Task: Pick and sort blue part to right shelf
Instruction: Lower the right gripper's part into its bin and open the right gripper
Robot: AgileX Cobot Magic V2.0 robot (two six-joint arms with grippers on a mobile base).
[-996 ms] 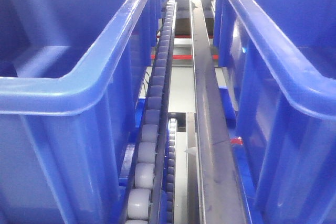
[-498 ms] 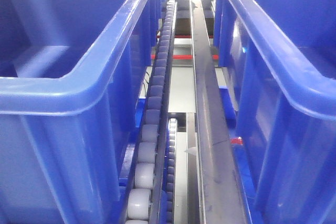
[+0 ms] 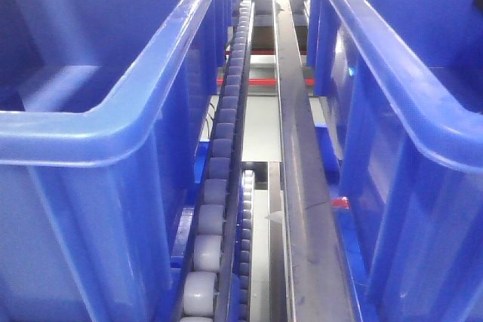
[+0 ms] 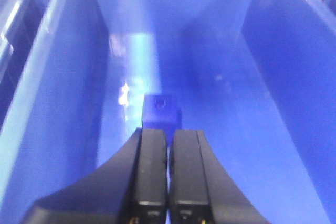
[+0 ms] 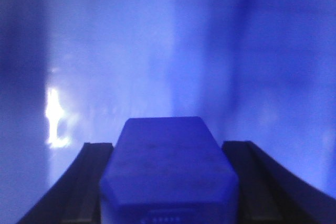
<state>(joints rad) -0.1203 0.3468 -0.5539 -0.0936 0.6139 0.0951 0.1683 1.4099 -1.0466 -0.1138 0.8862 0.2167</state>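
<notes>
Two claws over blue bins. Right claw (image 5: 168, 192) clamped on blue part (image 5: 169, 163), hanging inside a bin of the right shelf (image 3: 302, 156). Left claw (image 4: 168, 182) together, small blue block (image 4: 161, 109) at tip. Judged step: placing; next, lower and release.

blue part (image 5: 169, 163) wedged between black jaws, inside blue bin (image 5: 157, 51).

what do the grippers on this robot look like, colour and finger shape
Only the wrist views show them. The left gripper has two matte black fingers with flat rectangular tips, flaring wide toward the base. The right gripper has black fingers with ridged, stepped inner edges. No cables are visible.
</notes>
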